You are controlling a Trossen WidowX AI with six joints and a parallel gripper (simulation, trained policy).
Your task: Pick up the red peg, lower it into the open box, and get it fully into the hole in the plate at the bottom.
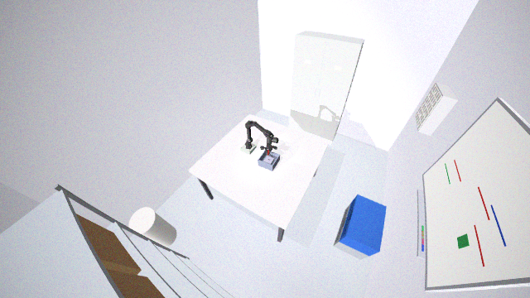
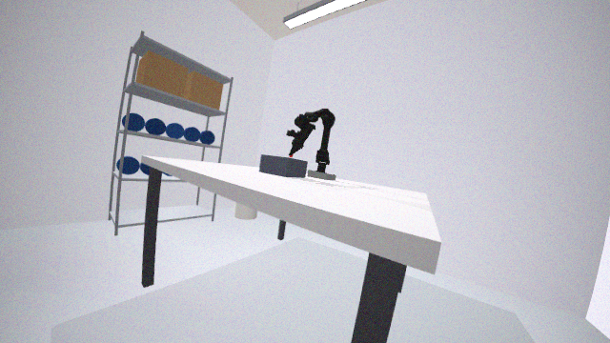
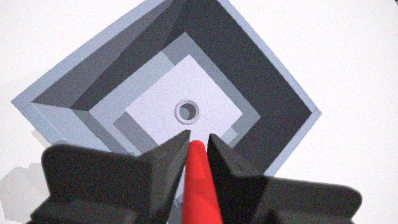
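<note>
The gripper [image 1: 268, 150] [image 2: 292, 153] [image 3: 199, 137] is closed on the red peg [image 1: 268, 152] [image 2: 291, 155] [image 3: 200, 185], its two dark fingers pressed to either side of it. In the wrist view the peg runs from the lower edge up to a rounded end between the fingertips. Peg and fingers are at the open box [image 1: 266, 164] [image 2: 283, 166] [image 3: 295, 145]; in the exterior view a bit of red shows just at the box's rim. Inside, a pale square plate [image 3: 165, 107] lies at the bottom, with a round hole [image 3: 187, 111] in its middle. The peg is out of the hole, which shows unfilled ahead of the fingertips. The box rests on the white tabletop [image 1: 232, 174] [image 2: 334, 200], near the arm's base [image 1: 249, 151] [image 2: 329, 176]. From that base the black arm [image 1: 249, 134] [image 2: 325, 133] rises and bends over toward the box.
</note>
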